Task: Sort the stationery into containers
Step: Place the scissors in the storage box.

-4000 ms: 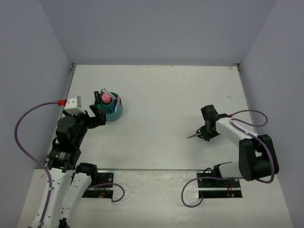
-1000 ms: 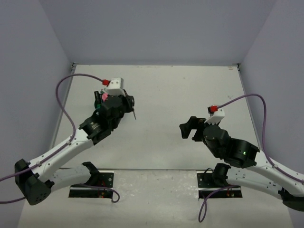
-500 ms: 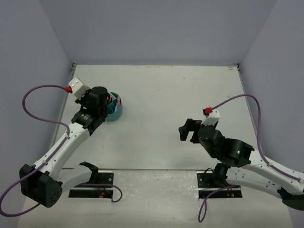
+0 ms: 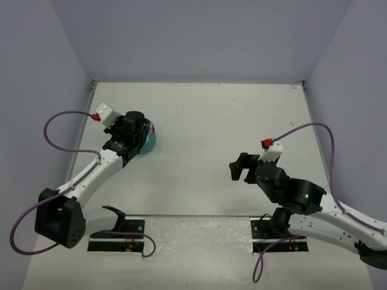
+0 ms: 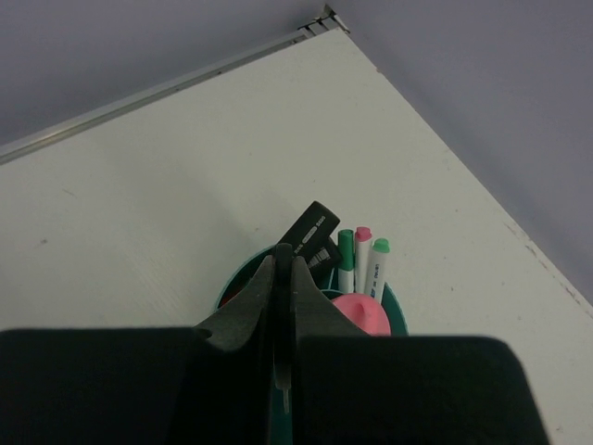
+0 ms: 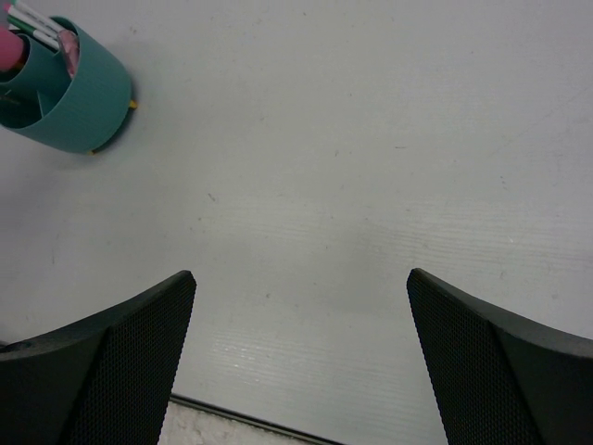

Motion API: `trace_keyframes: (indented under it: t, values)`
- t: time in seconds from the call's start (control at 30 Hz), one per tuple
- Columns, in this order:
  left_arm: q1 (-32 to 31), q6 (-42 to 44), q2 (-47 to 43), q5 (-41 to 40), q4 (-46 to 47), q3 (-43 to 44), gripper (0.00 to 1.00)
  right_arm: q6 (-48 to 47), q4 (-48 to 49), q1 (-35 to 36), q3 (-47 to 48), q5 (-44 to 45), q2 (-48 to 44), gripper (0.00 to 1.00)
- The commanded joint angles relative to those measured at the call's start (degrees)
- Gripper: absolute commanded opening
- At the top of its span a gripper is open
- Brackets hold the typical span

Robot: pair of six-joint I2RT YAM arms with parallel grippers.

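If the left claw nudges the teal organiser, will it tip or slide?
Probably slides: the teal organiser looks broad-based and stands flat on the smooth table. It seems light plastic, so a small nudge may shift it. The tall pens standing inside might make it slightly top-heavy.

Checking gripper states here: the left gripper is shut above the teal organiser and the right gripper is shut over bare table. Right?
No: the right gripper is open, jaws wide apart, as the right wrist view shows. The left gripper is shut above the teal organiser.

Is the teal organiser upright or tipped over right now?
Upright: the teal organiser stands on its base, open top up, pens standing inside.
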Motion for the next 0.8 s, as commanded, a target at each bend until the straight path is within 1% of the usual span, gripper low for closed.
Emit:
trace_keyframes:
  t: [0.0,0.1,0.23,0.27,0.33,0.37,0.4,0.43,0.5,0.53,0.63,0.77]
  values:
    - [0.62,-6.25,0.36,-4.42,2.65,-1.59,0.00,-0.09,0.49,-0.03,0.13,0.72,-0.37,0.99]
    - [0.62,-7.30,0.52,-4.32,4.39,-3.77,0.00,-0.22,0.49,0.01,0.36,0.62,0.11,0.99]
    - [0.58,-10.74,1.20,-4.03,3.95,-5.54,0.00,-0.26,0.49,-0.04,0.74,0.45,0.84,0.99]
    - [0.62,-11.10,1.15,-3.82,3.97,-5.88,0.04,-0.20,0.49,0.01,0.82,0.47,0.90,0.99]
    - [0.62,-11.88,0.93,-3.09,3.69,-6.44,0.23,-0.15,0.49,0.01,0.99,0.52,0.95,0.99]
    - [0.59,-12.30,0.77,-2.64,3.46,-6.73,0.37,-0.15,0.49,0.01,1.07,0.54,0.97,0.99]
    - [0.55,-12.71,0.49,-2.01,3.14,-7.06,0.60,-0.23,0.49,-0.01,1.16,0.53,0.98,0.99]
    - [0.61,-12.90,0.01,-1.34,3.08,-7.42,0.74,-0.29,0.49,-0.07,1.28,0.47,1.04,0.99]
    - [0.59,-12.97,-0.92,-0.65,3.06,-7.79,0.83,-0.24,0.61,-0.08,1.41,0.36,1.24,0.99]
    - [0.55,-13.02,-1.99,0.05,3.06,-8.16,0.89,-0.16,0.78,-0.08,1.53,0.24,1.49,0.99]
    - [0.53,-11.49,-4.93,2.82,2.98,-7.99,0.99,0.00,1.19,-0.06,1.93,-0.11,2.57,0.99]
    - [0.53,-6.02,-11.34,9.42,3.21,-7.07,1.00,0.20,1.05,0.01,3.04,1.10,4.69,0.99]
